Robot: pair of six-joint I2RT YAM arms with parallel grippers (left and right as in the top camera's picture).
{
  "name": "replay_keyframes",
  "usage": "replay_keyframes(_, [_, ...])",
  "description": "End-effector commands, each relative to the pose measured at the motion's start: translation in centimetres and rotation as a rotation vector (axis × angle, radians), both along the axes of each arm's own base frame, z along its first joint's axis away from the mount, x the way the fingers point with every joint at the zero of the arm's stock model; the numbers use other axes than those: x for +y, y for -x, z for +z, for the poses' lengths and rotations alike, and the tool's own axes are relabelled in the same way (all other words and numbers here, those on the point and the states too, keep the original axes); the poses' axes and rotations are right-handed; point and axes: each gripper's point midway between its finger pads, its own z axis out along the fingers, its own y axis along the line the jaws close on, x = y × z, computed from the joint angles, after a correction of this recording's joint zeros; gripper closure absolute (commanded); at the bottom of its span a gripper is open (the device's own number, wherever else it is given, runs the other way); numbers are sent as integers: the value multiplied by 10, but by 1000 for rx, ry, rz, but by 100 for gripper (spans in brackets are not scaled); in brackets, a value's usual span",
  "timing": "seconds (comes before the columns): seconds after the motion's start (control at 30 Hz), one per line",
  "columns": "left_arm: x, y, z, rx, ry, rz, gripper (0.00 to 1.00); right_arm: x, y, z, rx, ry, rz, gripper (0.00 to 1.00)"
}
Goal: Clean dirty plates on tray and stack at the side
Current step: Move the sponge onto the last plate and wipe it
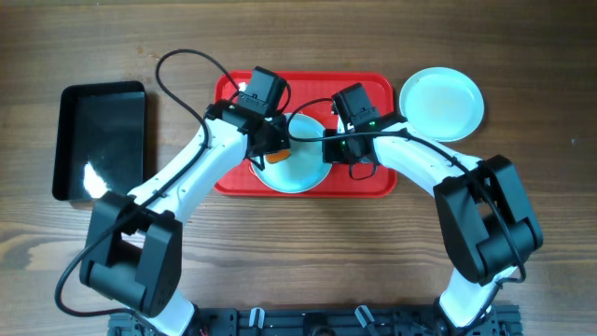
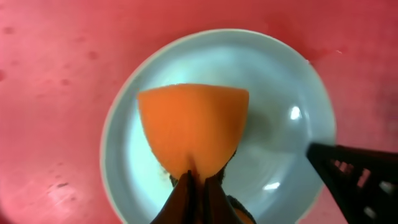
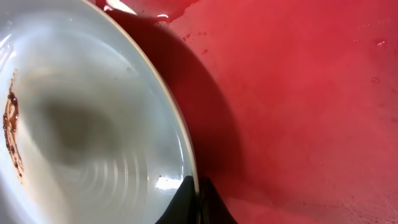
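Tray (image 1: pixel 376 90) holds plate (image 1: pixel 303 174); left gripper (image 2: pixel 196 182) holds orange sponge (image 2: pixel 193 127) over it.

White arms (image 1: pixel 191 168) w/ blk joints, cables, fingers (image 2: pixel 181 200)

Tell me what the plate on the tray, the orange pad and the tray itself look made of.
Round pale-blue plate: glazed ceramic or melamine, glossy, with sharp light glints. Orange wedge-shaped pad: soft matte foam, likely sponge, no shine. Flat red tray: probably plastic, semi-gloss, lightly speckled and scuffed.
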Motion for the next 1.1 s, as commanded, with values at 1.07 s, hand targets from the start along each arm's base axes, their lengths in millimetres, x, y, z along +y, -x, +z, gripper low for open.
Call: replay_keyframes(1.07, [46,-7,-92,54,-472,-130,96,-7,10,-16,37,54,19,96])
